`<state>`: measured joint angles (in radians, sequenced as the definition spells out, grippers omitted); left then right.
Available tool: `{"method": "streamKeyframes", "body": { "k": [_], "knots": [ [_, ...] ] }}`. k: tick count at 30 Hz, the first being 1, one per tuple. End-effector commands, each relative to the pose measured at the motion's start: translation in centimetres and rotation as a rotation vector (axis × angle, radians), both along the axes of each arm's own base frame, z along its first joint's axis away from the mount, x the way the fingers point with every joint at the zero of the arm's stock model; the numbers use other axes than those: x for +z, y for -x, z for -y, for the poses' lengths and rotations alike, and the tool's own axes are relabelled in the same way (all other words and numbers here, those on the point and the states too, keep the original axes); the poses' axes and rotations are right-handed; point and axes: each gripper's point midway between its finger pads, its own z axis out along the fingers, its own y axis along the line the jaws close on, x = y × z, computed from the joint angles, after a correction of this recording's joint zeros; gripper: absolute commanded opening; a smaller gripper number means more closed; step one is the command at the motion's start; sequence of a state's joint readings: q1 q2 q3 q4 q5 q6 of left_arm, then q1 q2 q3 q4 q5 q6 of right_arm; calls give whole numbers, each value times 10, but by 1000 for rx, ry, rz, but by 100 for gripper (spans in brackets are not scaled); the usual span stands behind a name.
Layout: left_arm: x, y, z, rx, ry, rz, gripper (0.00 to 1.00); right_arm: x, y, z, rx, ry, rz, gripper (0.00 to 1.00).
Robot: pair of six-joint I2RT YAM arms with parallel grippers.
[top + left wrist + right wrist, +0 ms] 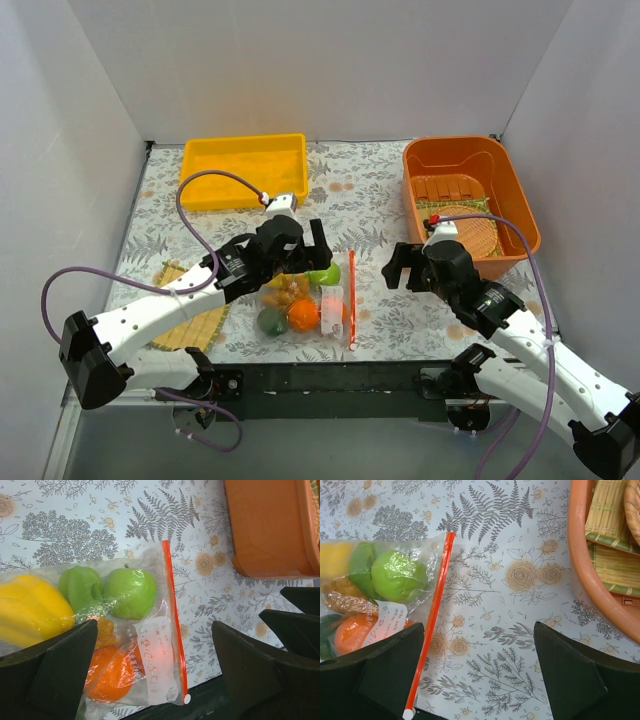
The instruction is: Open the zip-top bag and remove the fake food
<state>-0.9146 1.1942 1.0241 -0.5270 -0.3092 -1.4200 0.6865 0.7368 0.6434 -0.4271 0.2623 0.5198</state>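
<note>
- Basically nothing's done yet: the zip-top bag [303, 308] lies on the surface near the front edge, between the two arms. Its zip strip [352, 298] looks shut to me, and the fake food [129, 593] is all inside.
- Left gripper [154, 627] hovers over the bag, jaws wide and empty. Right gripper [479, 627] is just beside the strip, jaws wide too.
- Left to do: unzip it, then pull the pieces out.
- Count: one bag. Food: one yellow, two light green, one dark green, one tan, one orange, maybe two.

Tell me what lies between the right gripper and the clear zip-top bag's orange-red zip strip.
Only bare fern-printed tablecloth, seen in the top external view.
</note>
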Motion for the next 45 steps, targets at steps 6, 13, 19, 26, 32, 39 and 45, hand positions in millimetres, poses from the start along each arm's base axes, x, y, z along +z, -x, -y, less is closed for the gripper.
{"method": "streamKeyframes", "body": {
  "k": [6,13,19,26,32,39,45],
  "knots": [
    [11,1,-22,104,25,10,98,14,-13,-8,23,1,54,98],
    [7,-2,-50,265,-16,-13,98,7,-12,-48,141,-102,26,98],
    [1,-4,-77,374,-6,-52,98,-17,-7,-100,211,-42,-25,95],
    [-20,12,-78,331,9,-135,93,-47,5,-119,250,-66,-118,81],
    [-32,41,-33,138,25,-181,89,-64,41,-104,237,-201,-177,77],
    [-53,70,3,88,-17,-208,81,-82,74,-95,227,-288,-242,71],
    [-96,75,-7,165,-97,-244,67,-88,97,-100,253,-404,-301,65]
  ]
}}
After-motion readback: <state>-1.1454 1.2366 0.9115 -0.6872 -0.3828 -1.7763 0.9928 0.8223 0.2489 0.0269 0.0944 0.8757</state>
